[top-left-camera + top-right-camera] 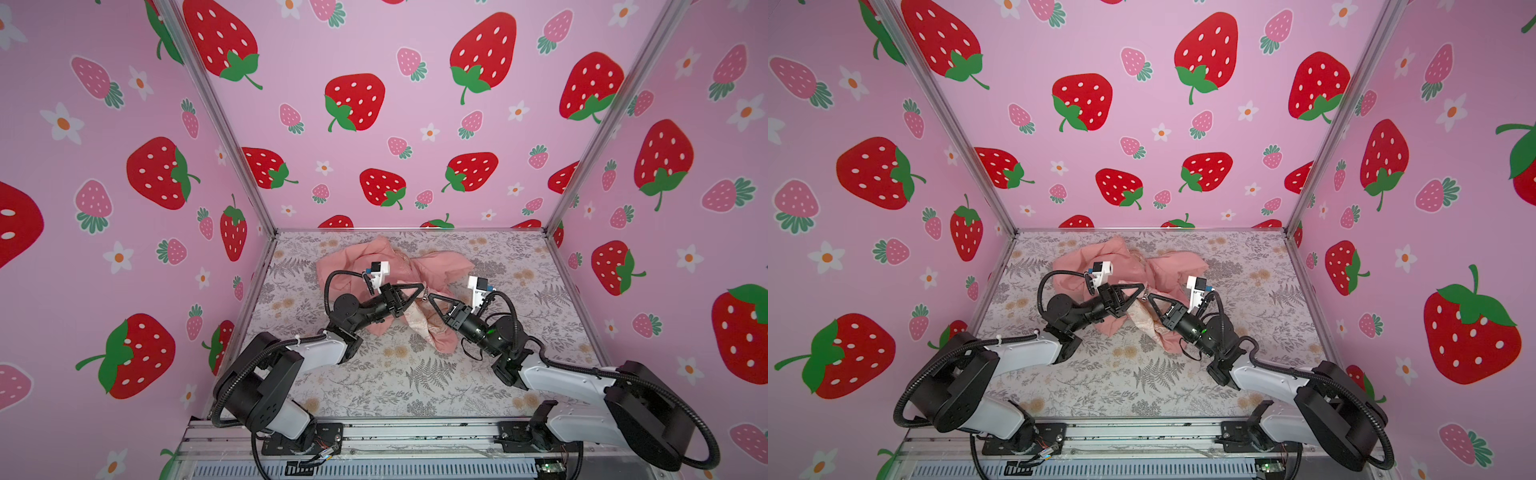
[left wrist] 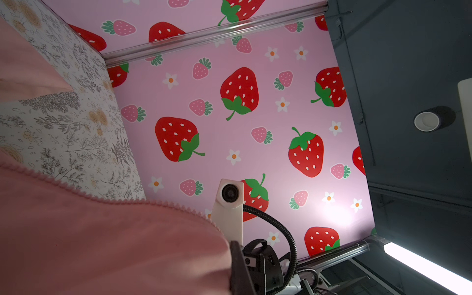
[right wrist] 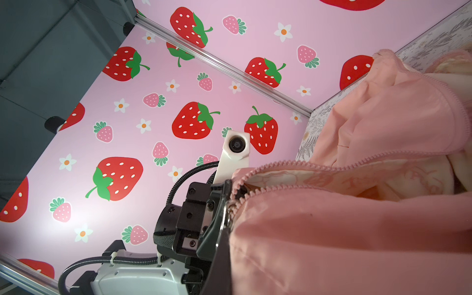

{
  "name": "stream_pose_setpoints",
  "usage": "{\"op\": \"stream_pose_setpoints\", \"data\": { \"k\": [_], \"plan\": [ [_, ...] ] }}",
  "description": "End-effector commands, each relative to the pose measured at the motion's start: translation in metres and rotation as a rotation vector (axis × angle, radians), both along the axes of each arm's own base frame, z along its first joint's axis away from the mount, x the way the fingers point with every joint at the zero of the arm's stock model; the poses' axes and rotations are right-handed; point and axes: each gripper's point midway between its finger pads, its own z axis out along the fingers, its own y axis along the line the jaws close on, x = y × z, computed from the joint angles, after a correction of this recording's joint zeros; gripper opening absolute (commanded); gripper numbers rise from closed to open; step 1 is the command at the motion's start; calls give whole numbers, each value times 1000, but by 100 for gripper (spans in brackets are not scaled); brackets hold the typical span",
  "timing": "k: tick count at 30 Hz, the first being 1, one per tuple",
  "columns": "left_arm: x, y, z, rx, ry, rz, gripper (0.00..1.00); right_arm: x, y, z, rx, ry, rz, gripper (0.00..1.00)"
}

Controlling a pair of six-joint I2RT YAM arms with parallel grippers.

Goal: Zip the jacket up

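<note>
One jacket (image 1: 353, 266), crumpled mid-back on floral table (image 1: 374, 386). Two grippers: left gripper (image 1: 420, 286) and right gripper (image 1: 431, 296), tips nearly meeting, both jaws together, pinching its zip end. Grippers hide jacket's middle from above; strawberry walls (image 1: 374, 104) around.

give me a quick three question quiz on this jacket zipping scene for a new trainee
1. True or false: the jacket is zipped fully shut.
2. The jacket lies on: A) bare metal, B) a floral-print table, C) a wooden tray.
3. Fill in: the left gripper and right gripper both have jaws ___.
Key: 1 false, cream lining shows through the open front; 2 B; 3 shut.
</note>
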Motion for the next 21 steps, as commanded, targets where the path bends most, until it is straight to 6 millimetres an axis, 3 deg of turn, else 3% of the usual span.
{"op": "stream_pose_setpoints", "data": {
  "k": [1,10,21],
  "plan": [
    [15,15,48,-124,-81,89,0,-12,4,2,14,-27,26,0],
    [26,20,39,-122,-48,122,0,-27,14,1,14,-44,52,0],
    [30,17,20,-81,-37,123,0,-43,31,16,76,-42,122,0]
  ]
}}
